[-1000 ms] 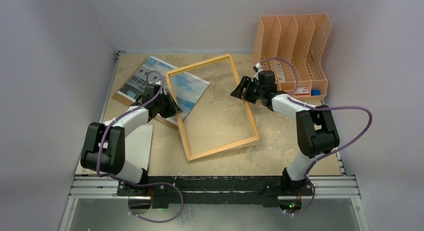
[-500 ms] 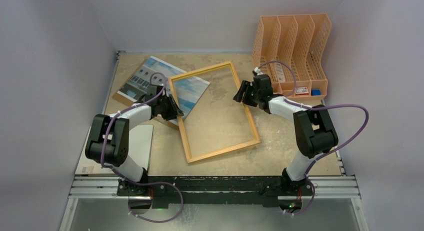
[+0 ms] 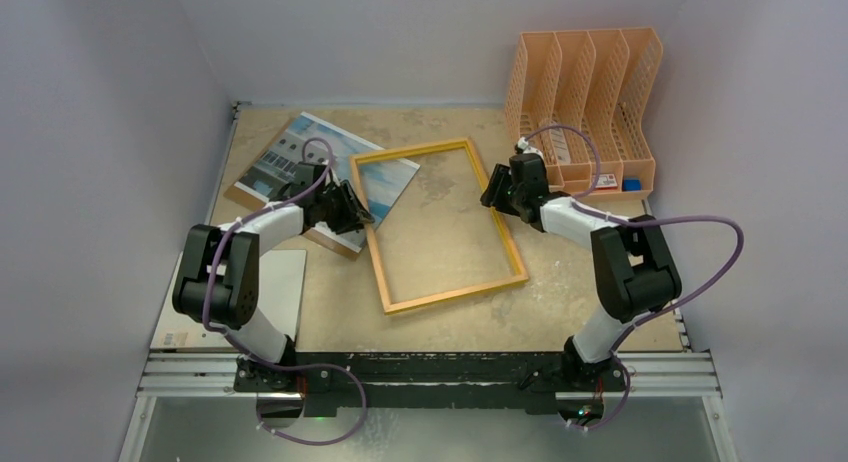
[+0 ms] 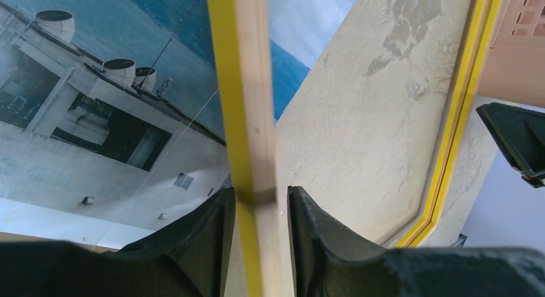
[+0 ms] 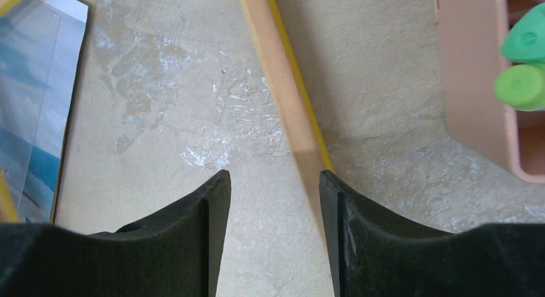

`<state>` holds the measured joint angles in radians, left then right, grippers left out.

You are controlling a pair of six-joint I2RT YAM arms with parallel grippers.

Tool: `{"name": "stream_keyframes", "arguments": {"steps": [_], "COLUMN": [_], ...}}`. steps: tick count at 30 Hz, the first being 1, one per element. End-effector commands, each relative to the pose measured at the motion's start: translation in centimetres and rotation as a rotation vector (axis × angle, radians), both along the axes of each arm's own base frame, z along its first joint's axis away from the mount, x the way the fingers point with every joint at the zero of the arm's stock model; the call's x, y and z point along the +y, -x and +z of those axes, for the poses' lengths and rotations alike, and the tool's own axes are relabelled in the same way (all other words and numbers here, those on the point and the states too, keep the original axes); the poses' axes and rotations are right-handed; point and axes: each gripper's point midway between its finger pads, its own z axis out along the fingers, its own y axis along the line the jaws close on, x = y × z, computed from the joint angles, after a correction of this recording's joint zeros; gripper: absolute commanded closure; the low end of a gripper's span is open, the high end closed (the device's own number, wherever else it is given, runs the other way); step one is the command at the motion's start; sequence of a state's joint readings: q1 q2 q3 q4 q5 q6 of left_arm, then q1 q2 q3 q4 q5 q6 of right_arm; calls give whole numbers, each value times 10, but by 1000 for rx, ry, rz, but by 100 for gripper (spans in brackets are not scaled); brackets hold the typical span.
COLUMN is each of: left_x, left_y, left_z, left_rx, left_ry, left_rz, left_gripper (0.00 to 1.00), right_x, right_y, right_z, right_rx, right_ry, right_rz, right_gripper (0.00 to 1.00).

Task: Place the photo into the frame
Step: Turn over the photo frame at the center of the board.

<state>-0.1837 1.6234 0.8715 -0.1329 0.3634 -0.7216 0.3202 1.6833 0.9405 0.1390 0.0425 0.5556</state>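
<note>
The frame, yellow-edged with a light wood back, lies on the table in the middle, its upper left corner over the photo. The photo shows a white building under blue sky and rests at the back left. My left gripper straddles the frame's left rail, open, with a thin gap at the right finger. The photo fills the left wrist view's left side. My right gripper is open at the frame's right rail, which runs under its right finger; only bare table lies between the fingers.
A brown backing board lies under the photo. A grey-white flat panel sits at the near left by the left arm. A peach file rack stands at the back right, close to the right gripper, with green items inside.
The frame has shifted right and come down flatter onto the table. The left jaws have loosened around its rail. The right gripper moved right with the rail and its jaws narrowed a little.
</note>
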Motion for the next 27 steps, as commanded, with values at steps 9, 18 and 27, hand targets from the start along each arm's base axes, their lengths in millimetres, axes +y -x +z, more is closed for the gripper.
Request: {"name": "stream_keyframes", "arguments": {"steps": [9, 18, 27], "left_x": [4, 34, 78], "left_y": [-15, -7, 44], "left_z": [8, 42, 92], "left_rx": [-43, -131, -257], "left_ry": [-35, -149, -234], "left_rz": [20, 127, 312], "left_gripper": [47, 39, 41], "right_x": [-9, 79, 212], "right_y": [8, 36, 95], "right_z": [10, 42, 25], "right_rx": [-32, -98, -76], "right_ry": [81, 29, 65], "right_rz": [-20, 257, 418], "right_gripper": [48, 45, 40]}}
